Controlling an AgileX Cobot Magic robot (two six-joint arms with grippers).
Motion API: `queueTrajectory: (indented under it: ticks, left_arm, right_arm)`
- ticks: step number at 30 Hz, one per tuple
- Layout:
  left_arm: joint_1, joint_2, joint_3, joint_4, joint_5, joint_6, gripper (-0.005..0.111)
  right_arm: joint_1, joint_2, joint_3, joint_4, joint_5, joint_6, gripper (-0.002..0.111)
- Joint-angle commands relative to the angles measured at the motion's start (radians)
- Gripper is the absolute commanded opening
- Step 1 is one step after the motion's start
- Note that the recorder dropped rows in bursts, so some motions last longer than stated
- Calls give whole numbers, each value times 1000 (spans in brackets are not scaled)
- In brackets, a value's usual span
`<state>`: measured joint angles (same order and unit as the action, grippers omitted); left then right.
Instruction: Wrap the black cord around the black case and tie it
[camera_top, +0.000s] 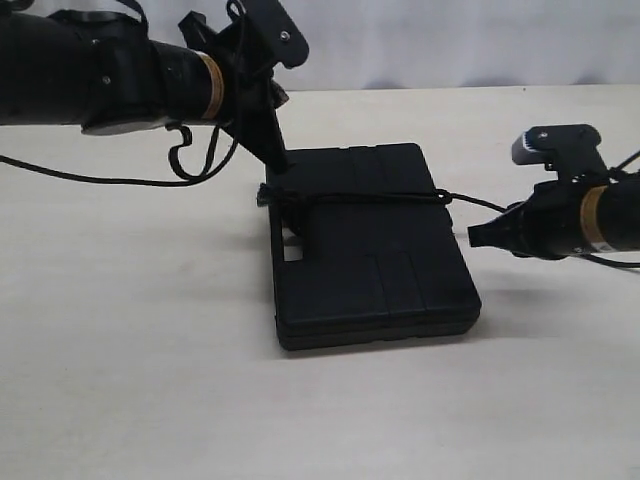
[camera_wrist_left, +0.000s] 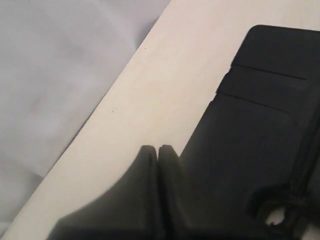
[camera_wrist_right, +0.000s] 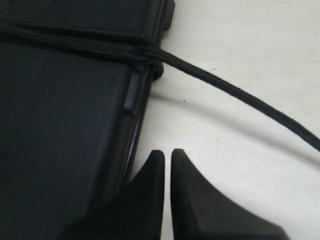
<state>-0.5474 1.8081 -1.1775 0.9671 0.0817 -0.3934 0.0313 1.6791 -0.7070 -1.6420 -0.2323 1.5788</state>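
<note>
The black case (camera_top: 380, 260) lies flat in the middle of the table. The black cord (camera_top: 350, 197) runs across its far half, bunched in a knot at the left edge by the handle slot (camera_top: 293, 252). From the right edge the cord goes on over the table towards my right arm. My left gripper (camera_top: 277, 160) is shut and empty, pointing down just above the case's far left corner. My right gripper (camera_top: 472, 236) hovers shut beside the case's right edge, below the cord and not holding it. The wrist views show the case (camera_wrist_left: 260, 130) (camera_wrist_right: 60, 125), the cord (camera_wrist_left: 300, 175) (camera_wrist_right: 235, 92) and both grippers (camera_wrist_left: 158, 148) (camera_wrist_right: 167, 152).
A thin black line (camera_top: 100, 182) trails over the table to the left under my left arm; I cannot tell whether it is cord or arm cable. The table's far edge (camera_wrist_left: 125, 75) meets a white backdrop (camera_wrist_left: 60, 75). Bare tabletop (camera_top: 150, 360) spreads in front of the case.
</note>
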Motion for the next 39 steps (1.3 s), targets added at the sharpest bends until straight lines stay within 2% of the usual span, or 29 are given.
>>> queueTrajectory:
  ticks: [1,3,5,8,11,19,25,31,35,39]
  left_arm:
    - [109,0,0,-112,14,-35,0]
    - [198,30,0,-214,14,-35,0]
    - [254,68,0,-229,-8,-49,0]
    - [293,116,0,-229,-40,-56,0]
    - [290,136,0,-229,-82,-60,0]
    - [290,136,0,-231,-57,-85,0]
    - [289,136,0,-251,-43,-85,0]
    - [242,85,0,-251,-2,-83,0]
    - [197,32,3,-253,104,-83,0]
    - [141,-60,62,-253,121,-72,0]
  right_arm:
    - [30,145,-84,39,129,22,4]
    - [30,236,-151,39,92,38,4]
    - [30,279,-195,39,-5,30,4]
    - [30,310,-226,39,-151,30,4]
    - [74,321,-235,37,-146,20,4]
    - [171,298,-235,38,-118,48,4]
    - [179,219,-217,-54,-14,143,4]
    - [179,99,-134,-84,-42,149,4]
    - [179,-6,-64,-102,-123,190,4]
    - [179,-102,5,-102,-142,186,4]
